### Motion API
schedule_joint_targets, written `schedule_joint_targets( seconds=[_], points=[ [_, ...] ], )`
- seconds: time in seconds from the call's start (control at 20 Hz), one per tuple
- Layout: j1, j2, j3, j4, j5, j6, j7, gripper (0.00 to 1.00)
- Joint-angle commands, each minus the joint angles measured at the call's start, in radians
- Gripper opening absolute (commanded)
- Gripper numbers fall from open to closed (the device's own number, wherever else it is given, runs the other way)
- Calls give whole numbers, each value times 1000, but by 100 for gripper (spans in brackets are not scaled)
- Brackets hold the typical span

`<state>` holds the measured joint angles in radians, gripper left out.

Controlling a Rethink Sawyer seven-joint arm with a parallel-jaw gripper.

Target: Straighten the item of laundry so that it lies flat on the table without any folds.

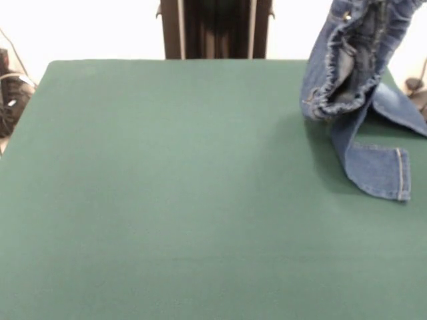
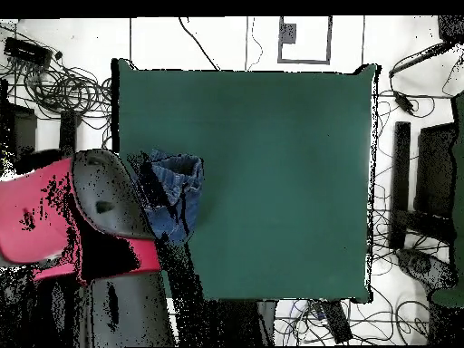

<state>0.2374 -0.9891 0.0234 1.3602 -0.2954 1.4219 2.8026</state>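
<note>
The item of laundry (image 1: 347,60), a small pair of blue denim jeans, hangs lifted at the table's far right corner in the front view. Its gathered waistband droops open and its upper part runs out past the picture's top edge. One leg trails down onto the green table (image 1: 167,187), with its cuff (image 1: 390,173) lying flat; the other leg stretches off to the right. From overhead, the jeans (image 2: 177,195) are bunched at the table's (image 2: 281,181) left edge, right beside the red and black arm (image 2: 100,204). The arm's head covers the gripper, which holds the jeans up.
Tangled cables (image 2: 54,82) and dark equipment (image 2: 426,172) lie on the floor around the table. More cables (image 1: 10,93) sit past the table's left edge in the front view. The table edge runs close to the hanging jeans.
</note>
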Motion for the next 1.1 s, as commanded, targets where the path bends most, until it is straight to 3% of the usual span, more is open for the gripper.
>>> schedule_joint_targets(
  seconds=[0.05, 0.4, 0.55, 1.1],
  points=[
    [16, 64, -2, -25, 34, 90, 180, 0],
    [-19, 56, -20, 48, 34, -19, 119, 0],
    [5, 63, -29, 51, 44, -21, 172, 0],
    [165, 161, -61, -145, 128, 206, 436, 0]
  ],
)
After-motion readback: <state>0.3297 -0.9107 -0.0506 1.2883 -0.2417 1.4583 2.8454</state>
